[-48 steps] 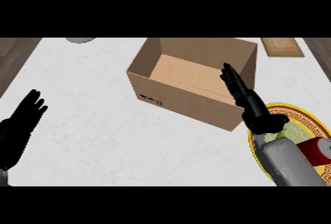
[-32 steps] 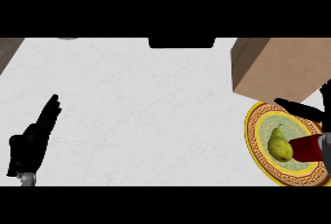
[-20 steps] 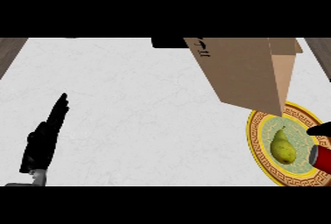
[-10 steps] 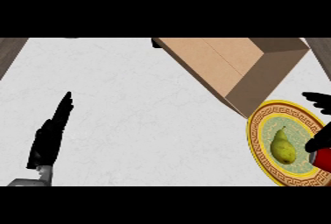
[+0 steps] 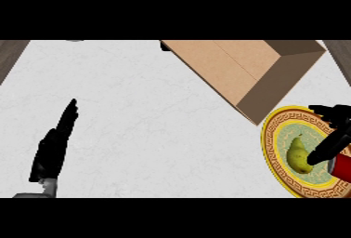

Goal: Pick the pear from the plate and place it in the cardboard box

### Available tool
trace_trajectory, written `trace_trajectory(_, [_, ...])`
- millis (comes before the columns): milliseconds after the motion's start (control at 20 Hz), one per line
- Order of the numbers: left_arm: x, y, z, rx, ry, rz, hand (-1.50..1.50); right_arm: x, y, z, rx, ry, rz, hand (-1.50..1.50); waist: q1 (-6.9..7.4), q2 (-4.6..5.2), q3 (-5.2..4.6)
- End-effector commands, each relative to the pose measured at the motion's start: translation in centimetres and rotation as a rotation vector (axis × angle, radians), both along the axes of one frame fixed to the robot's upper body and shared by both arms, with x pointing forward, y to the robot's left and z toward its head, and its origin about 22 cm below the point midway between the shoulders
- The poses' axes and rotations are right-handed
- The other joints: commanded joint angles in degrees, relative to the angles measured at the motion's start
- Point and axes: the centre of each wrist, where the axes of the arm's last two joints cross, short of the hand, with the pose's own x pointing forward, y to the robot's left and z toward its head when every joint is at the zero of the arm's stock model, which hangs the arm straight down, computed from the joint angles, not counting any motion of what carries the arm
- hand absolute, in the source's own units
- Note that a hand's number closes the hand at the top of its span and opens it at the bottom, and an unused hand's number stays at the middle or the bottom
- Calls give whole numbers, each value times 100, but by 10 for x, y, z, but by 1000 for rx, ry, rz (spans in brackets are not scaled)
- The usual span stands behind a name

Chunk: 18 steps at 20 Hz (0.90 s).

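A yellow-green pear [image 5: 298,154] lies on a round plate [image 5: 274,160] with a gold and red patterned rim, at the right edge of the head view. My right hand [image 5: 332,139] comes in from the right edge over the plate, its fingers spread and relaxed, one fingertip close beside the pear and nothing held. The open cardboard box [image 5: 247,69] lies tilted at the top right, its lower corner just above the plate's rim. My left hand [image 5: 53,148] rests open at the lower left, fingers straight and pointing up.
The white marbled counter [image 5: 151,130] fills the middle. A dark wooden strip [image 5: 10,53] runs along the upper left corner, and another strip [image 5: 341,51] shows at the upper right.
The box has stopped turning and shifting across the top of the view. My right hand has come further over the plate, toward the pear. The left hand has barely moved.
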Motion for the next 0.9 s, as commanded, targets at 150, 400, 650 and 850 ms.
trace_trajectory(150, [0, 20, -16, 1, -15, -2, 0, 7, 14, -9, -50, 91, 7, -150, 11, 9, -3])
trace_trajectory(400, [-1, 5, -11, -6, -6, -16, 0, -14, 1, -16, -47, 81, -9, -150, -19, -1, -1])
trace_trajectory(650, [-9, -4, -5, -19, -2, -16, 0, -4, 6, -26, -44, 87, -8, -150, 20, 2, 2])
trace_trajectory(850, [-17, 0, -16, -1, -14, -15, 0, -26, 21, -39, -42, 69, -15, -150, -11, -5, 0])
